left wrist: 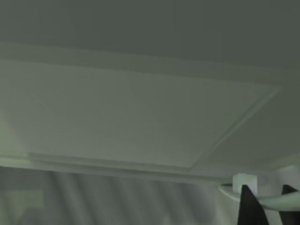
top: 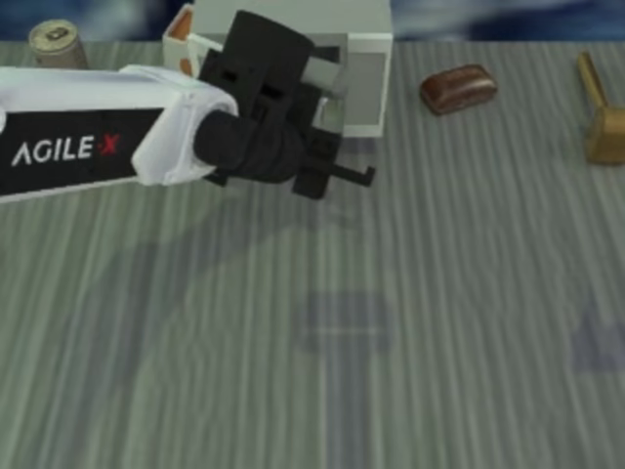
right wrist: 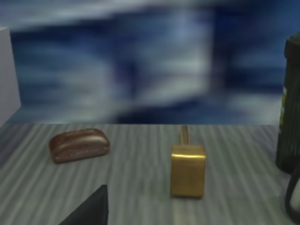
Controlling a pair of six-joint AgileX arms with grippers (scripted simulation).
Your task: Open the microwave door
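Note:
The microwave (top: pixel 363 24) is a light grey-white box at the back middle of the table, partly covered by my left arm. My left gripper (top: pixel 317 98) reaches over its front. In the left wrist view the microwave door (left wrist: pixel 140 112) fills the picture as a pale framed panel. Its thin pale handle (left wrist: pixel 276 200) runs between my two dark fingertips, and my left gripper (left wrist: pixel 268 201) is open. From the top view I cannot tell how far the door stands open. Of my right gripper only one dark fingertip (right wrist: pixel 96 208) shows, low over the table at the left of the right wrist view.
A brown loaf-shaped object (top: pixel 457 88) (right wrist: pixel 78 145) and a brass mallet (top: pixel 601 117) (right wrist: pixel 187 168) lie right of the microwave. A can (top: pixel 57 44) stands at the back left, beside a white-and-orange box (top: pixel 179 24). A dark bottle (right wrist: pixel 290 108) stands near my right gripper.

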